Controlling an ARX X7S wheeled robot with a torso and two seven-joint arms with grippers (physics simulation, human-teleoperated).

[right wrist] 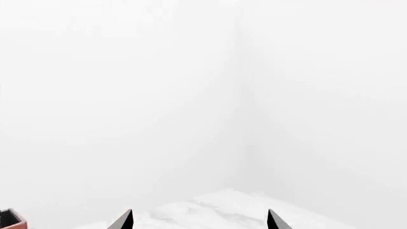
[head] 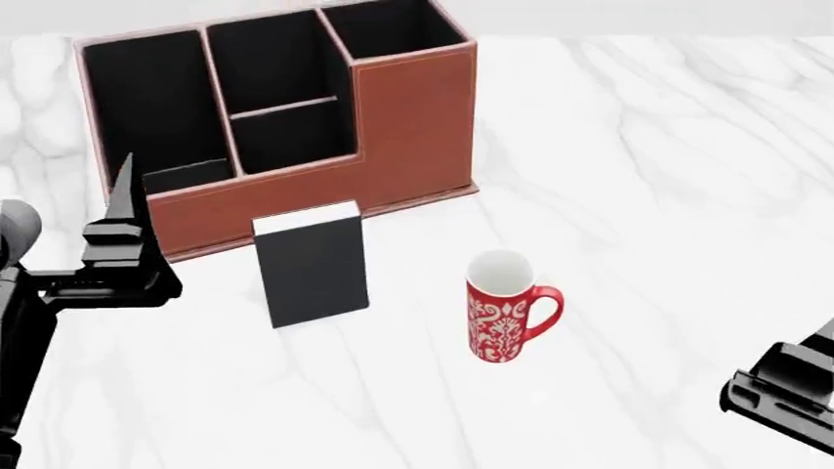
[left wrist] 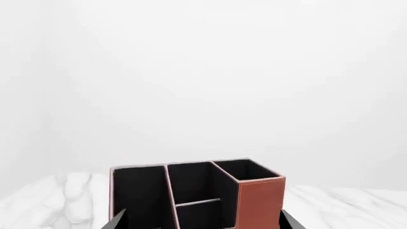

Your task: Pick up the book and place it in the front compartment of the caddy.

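Observation:
The black book (head: 311,264) stands upright on the marble table, white page edge on top, just in front of the reddish-brown caddy (head: 404,117). The caddy's black-lined cells hold nothing. My left gripper (head: 127,230) hovers to the book's left, near the caddy's front left corner, apart from both. In the left wrist view the left gripper (left wrist: 203,222) is open and faces the caddy (left wrist: 260,200); the book is out of that view. My right gripper (head: 788,386) hangs low at the right, far from the book. The right wrist view shows the right gripper (right wrist: 200,222) open over bare marble.
A red patterned mug (head: 509,311) stands to the right of the book, between it and my right arm. The white marble table (head: 651,147) stretches out to the right of the caddy. A corner of the caddy (right wrist: 9,220) shows at the right wrist view's edge.

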